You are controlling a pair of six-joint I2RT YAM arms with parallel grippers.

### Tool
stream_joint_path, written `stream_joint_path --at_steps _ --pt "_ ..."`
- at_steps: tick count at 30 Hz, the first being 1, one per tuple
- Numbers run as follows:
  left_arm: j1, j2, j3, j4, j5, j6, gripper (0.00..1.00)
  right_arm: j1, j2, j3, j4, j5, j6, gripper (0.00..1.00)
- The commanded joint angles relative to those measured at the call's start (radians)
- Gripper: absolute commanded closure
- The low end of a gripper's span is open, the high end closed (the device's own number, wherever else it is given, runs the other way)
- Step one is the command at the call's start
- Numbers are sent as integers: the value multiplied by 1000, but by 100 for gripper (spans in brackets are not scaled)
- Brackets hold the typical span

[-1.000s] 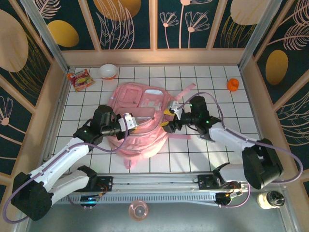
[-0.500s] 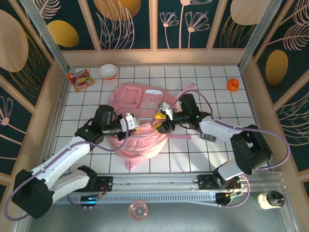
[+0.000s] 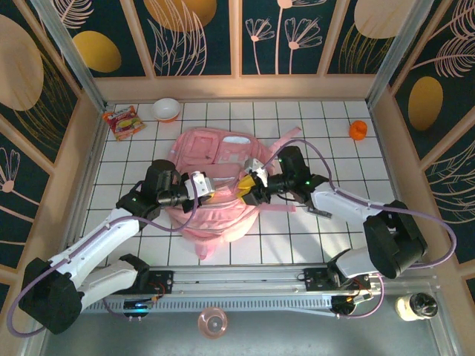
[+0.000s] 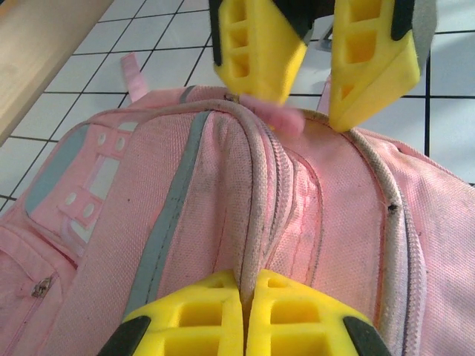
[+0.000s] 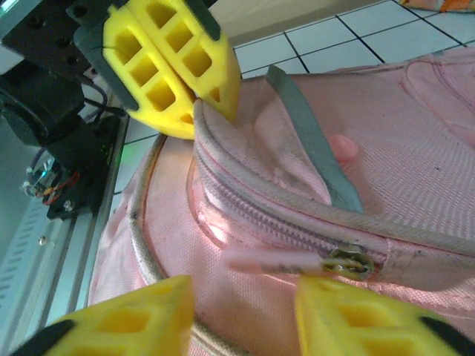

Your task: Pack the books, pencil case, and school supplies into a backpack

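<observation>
White-tiled tabletop (image 3: pixel 371 163) boxed in by wooden walls, dark leaf-print panels above. Dead centre of the top view: pink backpack (image 3: pixel 200 152), lying flat, straps trailing toward upper right. On its piped seam: left gripper (image 4: pixel 246 297), pinched fully shut, fabric ridge raised between the pads. Facing it from the right: right gripper (image 5: pixel 243 297), roughly half open, one finger either side of the pink zip pull (image 5: pixel 271 259), pull lying loose in the gap, not clamped. Metal slider (image 5: pixel 345 261) just right of the pull on the zip track. Both claws nose to nose over the backpack's middle, near each other, not touching. Just beside the right forearm, on tiles right of the backpack: small dark grey gadget (image 3: pixel 321 213). Upper left by the back wall: snack packet (image 3: pixel 121 121) and white bowl (image 3: pixel 166 109); upper right: orange object (image 3: pixel 358 130); all well apart from the backpack. Tiles left and right of the backpack out to the side walls. Narrow band of tiles between its lower edge and the rail (image 3: pixel 245 278) at frame bottom.
</observation>
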Motion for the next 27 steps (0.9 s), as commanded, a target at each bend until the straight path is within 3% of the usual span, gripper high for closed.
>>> stream_joint_path --at_steps 1,8,17,27 --pt "0 -22 33 151 93 -14 100 2 32 6 55 49 86 51" --pt "0 -28 23 157 94 -17 100 -13 60 17 56 64 177 47" --pt "0 -21 12 205 54 -75 100 -12 38 24 30 141 212 98" --pt "-128 86 69 265 -237 -186 100 121 -78 54 -98 181 272 100"
